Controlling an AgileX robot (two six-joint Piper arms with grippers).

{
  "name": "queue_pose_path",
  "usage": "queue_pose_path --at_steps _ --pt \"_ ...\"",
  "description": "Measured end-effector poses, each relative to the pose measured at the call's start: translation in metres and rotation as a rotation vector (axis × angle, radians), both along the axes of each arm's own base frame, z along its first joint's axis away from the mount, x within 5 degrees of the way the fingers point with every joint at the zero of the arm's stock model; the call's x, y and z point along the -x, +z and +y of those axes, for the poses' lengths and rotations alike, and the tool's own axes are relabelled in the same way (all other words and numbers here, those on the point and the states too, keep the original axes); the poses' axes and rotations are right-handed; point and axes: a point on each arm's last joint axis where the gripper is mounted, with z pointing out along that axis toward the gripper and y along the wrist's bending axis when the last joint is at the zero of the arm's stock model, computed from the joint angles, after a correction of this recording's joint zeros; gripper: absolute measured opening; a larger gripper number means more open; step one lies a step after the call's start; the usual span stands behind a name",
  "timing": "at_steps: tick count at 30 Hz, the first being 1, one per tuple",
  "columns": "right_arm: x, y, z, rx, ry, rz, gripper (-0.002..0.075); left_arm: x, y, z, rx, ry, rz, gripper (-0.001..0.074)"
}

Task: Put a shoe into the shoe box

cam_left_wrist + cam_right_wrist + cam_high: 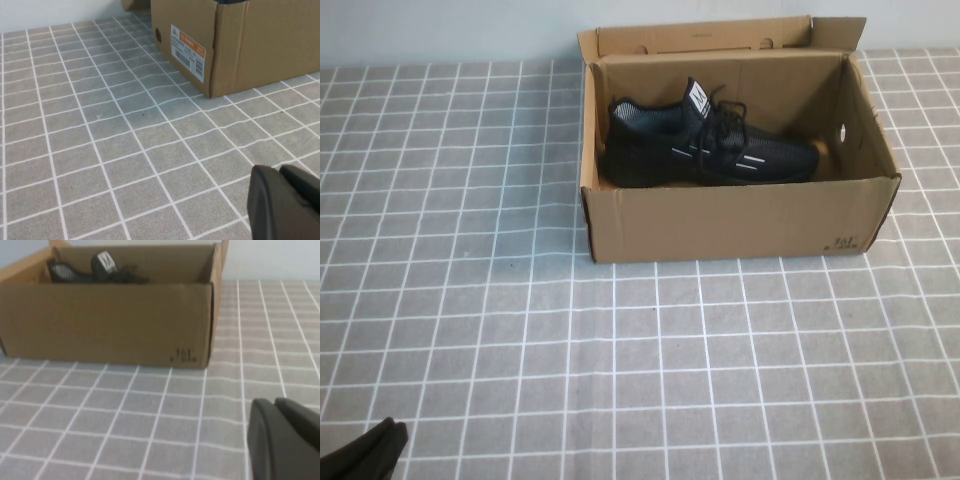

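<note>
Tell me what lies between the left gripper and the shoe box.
Only bare grey checked cloth separates the left gripper from the shoe box, shown in the left wrist view.

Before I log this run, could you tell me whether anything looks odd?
Nothing stands out: the shoe sits upright in the open box, and the left gripper and right gripper hang clear above the table.

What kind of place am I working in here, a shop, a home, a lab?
Probably a lab-style test table: a grey grid-pattern cloth, a bare pale wall, and just one shoe box holding the shoe. The left gripper and right gripper hang raised above the table.
</note>
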Motion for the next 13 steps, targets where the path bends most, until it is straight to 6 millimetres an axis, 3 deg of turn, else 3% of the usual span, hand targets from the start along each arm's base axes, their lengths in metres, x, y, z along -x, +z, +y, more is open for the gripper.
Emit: queue_pose_path --at_steps 6,13 --pt "0.0016 -0.0107 -0.0010 0.036 -0.027 0.111 -0.0016 0.0000 0.0000 0.0000 0.000 0.000 0.000 -0.0001" --pt "0.0019 -0.0114 -0.0006 0.025 -0.026 0.121 -0.0016 0.0000 0.0000 0.0000 0.000 0.000 0.000 -0.0001"
